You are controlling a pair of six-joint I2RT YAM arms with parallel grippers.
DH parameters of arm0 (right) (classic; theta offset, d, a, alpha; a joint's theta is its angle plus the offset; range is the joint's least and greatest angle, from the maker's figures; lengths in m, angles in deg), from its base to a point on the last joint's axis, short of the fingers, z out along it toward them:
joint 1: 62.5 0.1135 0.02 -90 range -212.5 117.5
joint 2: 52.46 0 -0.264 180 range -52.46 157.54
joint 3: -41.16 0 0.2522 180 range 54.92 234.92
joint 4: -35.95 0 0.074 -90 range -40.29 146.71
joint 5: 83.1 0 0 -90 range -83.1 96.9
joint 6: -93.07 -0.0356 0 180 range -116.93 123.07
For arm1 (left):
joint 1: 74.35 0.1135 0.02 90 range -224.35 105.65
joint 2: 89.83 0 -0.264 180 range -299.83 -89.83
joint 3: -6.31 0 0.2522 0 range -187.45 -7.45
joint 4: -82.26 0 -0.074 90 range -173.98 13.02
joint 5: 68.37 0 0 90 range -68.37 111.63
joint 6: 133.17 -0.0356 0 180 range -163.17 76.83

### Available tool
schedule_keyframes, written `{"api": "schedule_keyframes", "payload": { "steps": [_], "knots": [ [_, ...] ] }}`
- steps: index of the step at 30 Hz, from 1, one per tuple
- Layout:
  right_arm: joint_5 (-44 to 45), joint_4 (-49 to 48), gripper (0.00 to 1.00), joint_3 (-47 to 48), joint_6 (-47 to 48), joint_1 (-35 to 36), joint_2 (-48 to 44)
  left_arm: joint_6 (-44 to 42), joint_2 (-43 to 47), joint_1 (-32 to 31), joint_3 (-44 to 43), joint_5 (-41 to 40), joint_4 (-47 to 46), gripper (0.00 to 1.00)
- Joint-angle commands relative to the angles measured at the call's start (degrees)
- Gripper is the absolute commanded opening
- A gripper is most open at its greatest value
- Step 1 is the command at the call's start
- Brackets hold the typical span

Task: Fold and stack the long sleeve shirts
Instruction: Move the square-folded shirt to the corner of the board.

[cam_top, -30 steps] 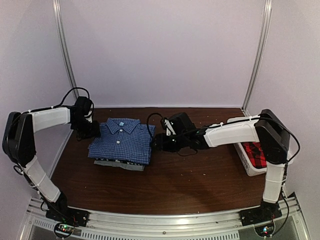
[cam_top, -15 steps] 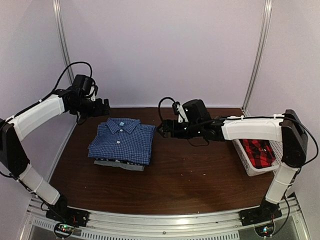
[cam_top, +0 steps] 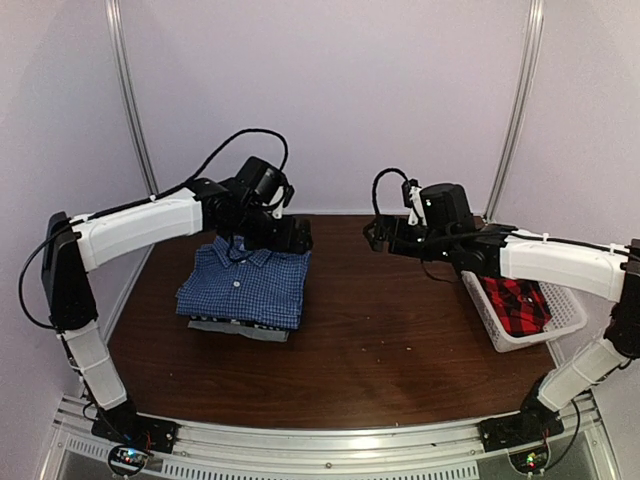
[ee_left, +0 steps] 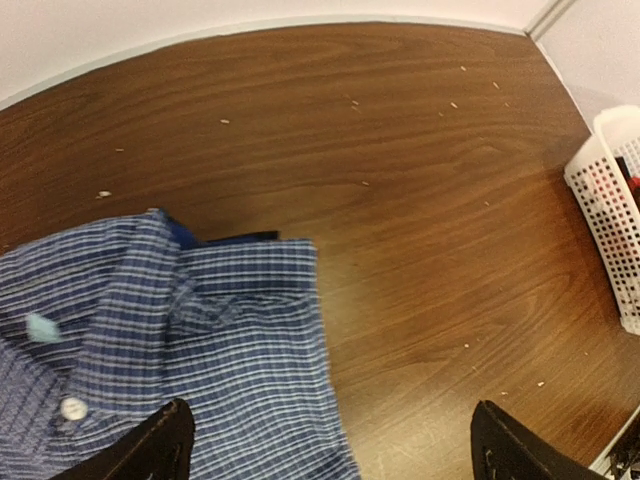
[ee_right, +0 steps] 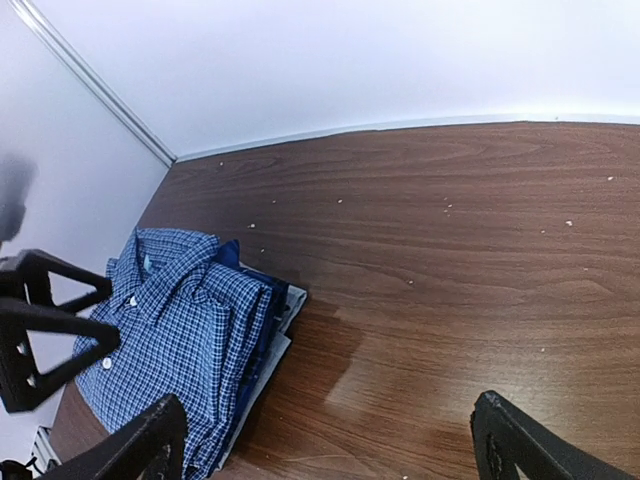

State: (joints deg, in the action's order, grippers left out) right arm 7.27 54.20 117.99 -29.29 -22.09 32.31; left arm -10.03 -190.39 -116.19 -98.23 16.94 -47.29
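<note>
A folded stack of long sleeve shirts (cam_top: 243, 290) lies left of centre on the table, with the blue-and-white fine check shirt (ee_left: 200, 350) on top, collar toward the back. A darker blue shirt (ee_right: 262, 300) shows along the stack's edge underneath. A red-and-black plaid shirt (cam_top: 515, 305) lies in the white basket (cam_top: 545, 325) on the right. My left gripper (cam_top: 293, 238) hovers open above the stack's far right corner, holding nothing. My right gripper (cam_top: 376, 233) hangs open and empty above bare table right of the stack.
The white slatted basket (ee_left: 610, 200) stands at the table's right edge. Brown table (ee_right: 450, 260) stretches between the stack and the basket. White walls and metal posts close off the back and sides. In the right wrist view, the left gripper's fingers (ee_right: 40, 330) show beside the stack.
Both grippers opened and left the stack's sides. The left arm rose and swung right over the stack's far edge. The right arm lifted and pulled back to the right.
</note>
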Motion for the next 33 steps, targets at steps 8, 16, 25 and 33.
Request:
{"api": "schedule_keyframes", "payload": {
  "steps": [8, 16, 25, 33],
  "knots": [
    [5.7, 2.6, 1.0, -4.8, 0.4, -1.5, -9.1, 3.1, -19.7, -8.7, -14.7, 4.5, -2.9, 0.98],
    [5.7, 4.4, 1.0, -5.9, 0.3, -1.5, -12.6, 5.0, -32.0, -8.2, -23.1, 2.2, -2.7, 0.98],
    [5.9, 5.2, 1.0, -7.1, 0.0, -1.5, -13.7, 7.7, -36.4, -4.9, -22.1, 1.1, -3.9, 0.98],
    [4.7, 4.5, 1.0, -7.3, -0.3, -1.5, -12.6, 9.2, -35.0, -2.4, -16.0, 0.4, -5.4, 0.98]
  ]
}}
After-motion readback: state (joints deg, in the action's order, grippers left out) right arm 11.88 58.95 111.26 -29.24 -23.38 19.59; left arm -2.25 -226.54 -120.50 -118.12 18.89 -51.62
